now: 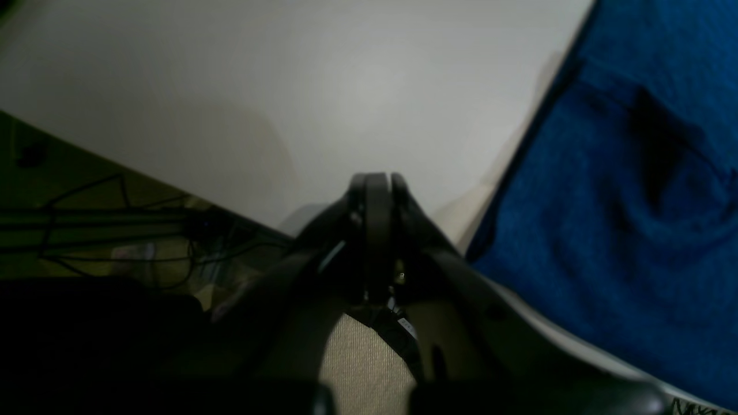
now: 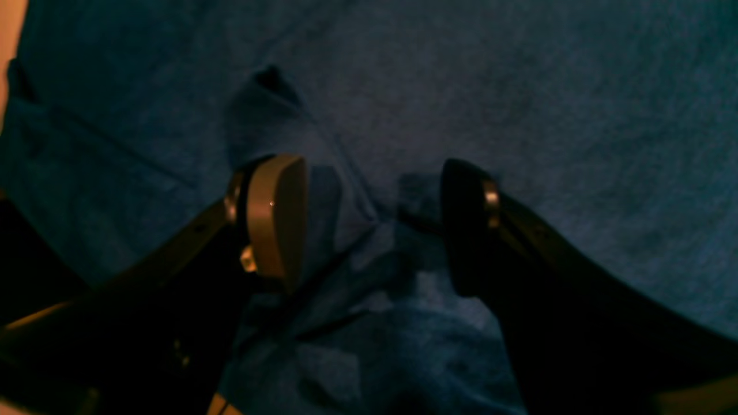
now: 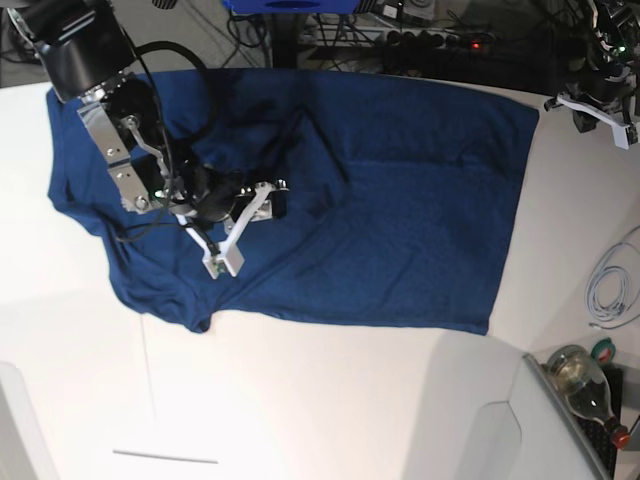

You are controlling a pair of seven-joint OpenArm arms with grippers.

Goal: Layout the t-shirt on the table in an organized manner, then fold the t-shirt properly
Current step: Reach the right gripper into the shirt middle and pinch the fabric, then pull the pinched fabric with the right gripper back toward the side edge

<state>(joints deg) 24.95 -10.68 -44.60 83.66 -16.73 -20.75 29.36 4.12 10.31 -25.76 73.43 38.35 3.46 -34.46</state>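
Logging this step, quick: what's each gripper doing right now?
Left gripper: closed, holding nothing, above the table.
Right gripper: open over the t-shirt.

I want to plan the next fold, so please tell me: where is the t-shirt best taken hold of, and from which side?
Probably the raised crease in the t-shirt lying between the open right pincer fingers, taken from straight above. The cloth elsewhere lies flat on the table, giving nothing to pinch; the fold stands up. The left pincer is shut, off the shirt.
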